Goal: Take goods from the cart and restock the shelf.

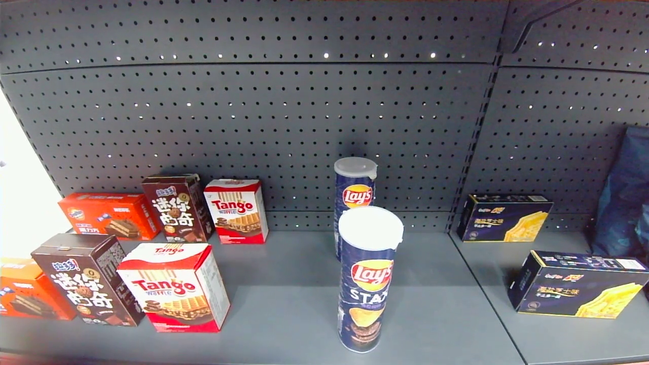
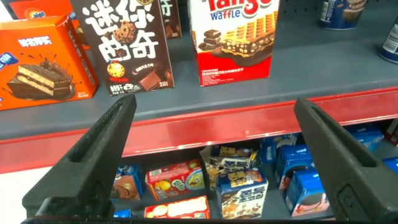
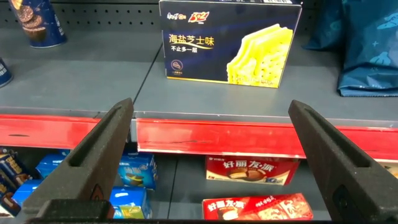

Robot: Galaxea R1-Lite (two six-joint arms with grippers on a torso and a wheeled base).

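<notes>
Left claw (image 2: 214, 106) wide open, empty | right claw (image 3: 210, 107) likewise | rear chip can (image 1: 355, 195) half hidden behind front can (image 1: 367, 284)

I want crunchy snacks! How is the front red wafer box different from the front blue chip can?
The front wafer box is a flat-sided carton, red and white; the front chip can is a round tube, dark blue with a white lid. The can stands taller than the box. Both stand upright near the front edge of the shelf.
</notes>
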